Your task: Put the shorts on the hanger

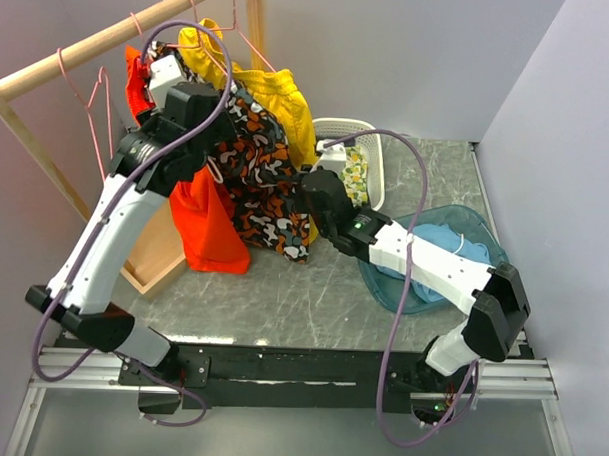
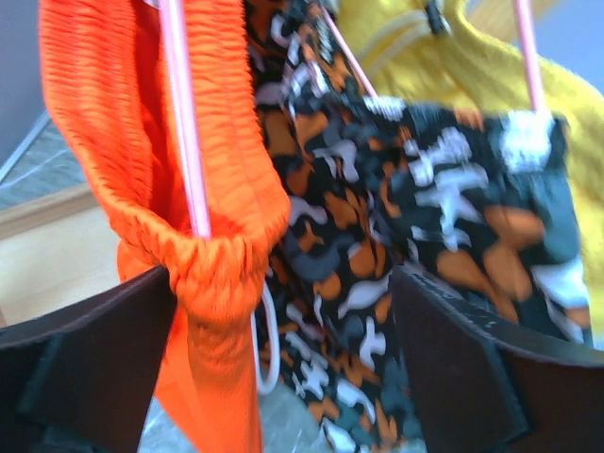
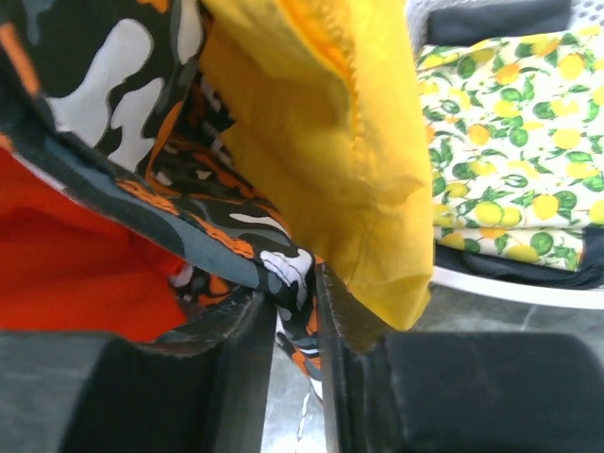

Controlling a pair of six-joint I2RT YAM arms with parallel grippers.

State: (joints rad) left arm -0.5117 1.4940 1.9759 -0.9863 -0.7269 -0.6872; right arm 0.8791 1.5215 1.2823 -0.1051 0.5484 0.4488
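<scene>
The orange-red shorts (image 1: 207,225) hang by their gathered waistband (image 2: 104,123) from a thin pink hanger (image 2: 184,123) on the wooden rail (image 1: 91,45). Their white cord (image 2: 267,349) dangles below. My left gripper (image 2: 283,311) is up at the rail, jaws wide open; the waistband's lower fold brushes the left finger and nothing is gripped. My right gripper (image 3: 293,293) reaches in from the right at the hem of the camouflage shorts (image 1: 261,176). Its jaws stand a narrow gap apart, with a fold of camouflage fabric (image 3: 293,274) lying between them. Orange-red cloth (image 3: 66,274) shows behind.
Yellow shorts (image 1: 279,97) hang behind the camouflage pair. An empty pink hanger (image 1: 94,101) hangs further left on the rail. A white basket (image 1: 372,150) holds lemon-print cloth (image 3: 510,113). A teal tub (image 1: 484,234) with blue cloth sits under the right arm. A wooden base (image 1: 153,258) lies below the rail.
</scene>
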